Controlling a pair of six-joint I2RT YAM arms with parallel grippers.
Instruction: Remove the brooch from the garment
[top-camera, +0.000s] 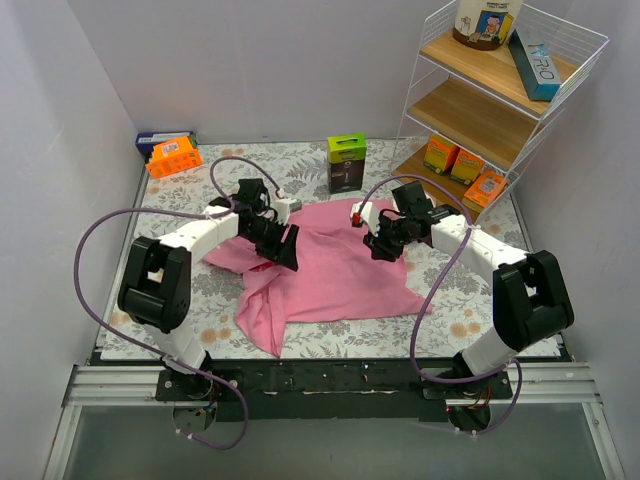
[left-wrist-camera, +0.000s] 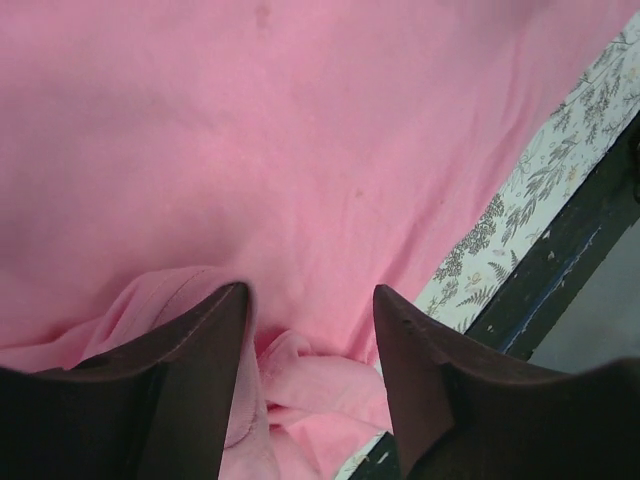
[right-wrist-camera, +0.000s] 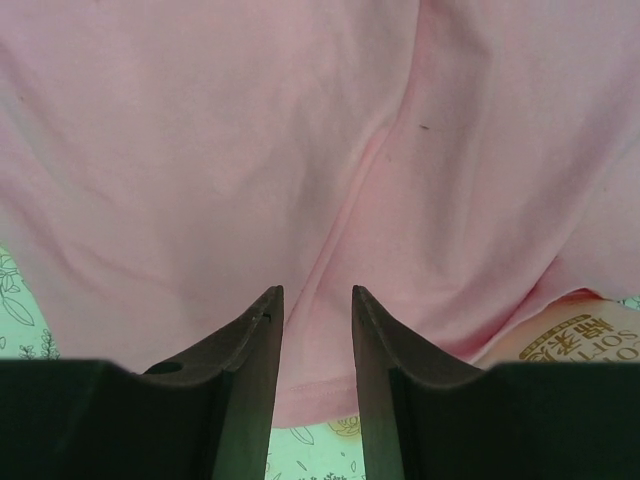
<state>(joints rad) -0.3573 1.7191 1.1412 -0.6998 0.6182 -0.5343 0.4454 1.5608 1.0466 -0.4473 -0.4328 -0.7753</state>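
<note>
The garment (top-camera: 340, 270) lies rumpled on the flowered table cover (top-camera: 460, 320). Its long axis runs side to side. A narrowed flap at its near left end points toward the arms' bases. The rest spreads flatter toward the far right.

The left gripper (top-camera: 288, 250) sits over the left part of the garment, pointing down at it. In the left wrist view its jaws stand spread. A small bunched fold of the pink cloth lies in the gap, up against one finger (left-wrist-camera: 200, 350) and apart from the other. Nothing is pinched.

The right gripper (top-camera: 378, 245) is over the far right part of the garment, facing the left one across it. In the right wrist view its jaws are parted by a narrow gap and hold nothing. A crease of the cloth runs straight up from that gap, and the hem crosses beneath it. The table cover's printed flower pattern (right-wrist-camera: 570, 335) peeks out from under the garment's edge beside this gripper.

The brooch cannot be made out in any view.

Just beyond the garment's far edge stands a dark box with a green top (top-camera: 346, 163). An orange box (top-camera: 174, 157) sits well past the far left corner. A wire shelf (top-camera: 500, 100) rises beyond the far right.
</note>
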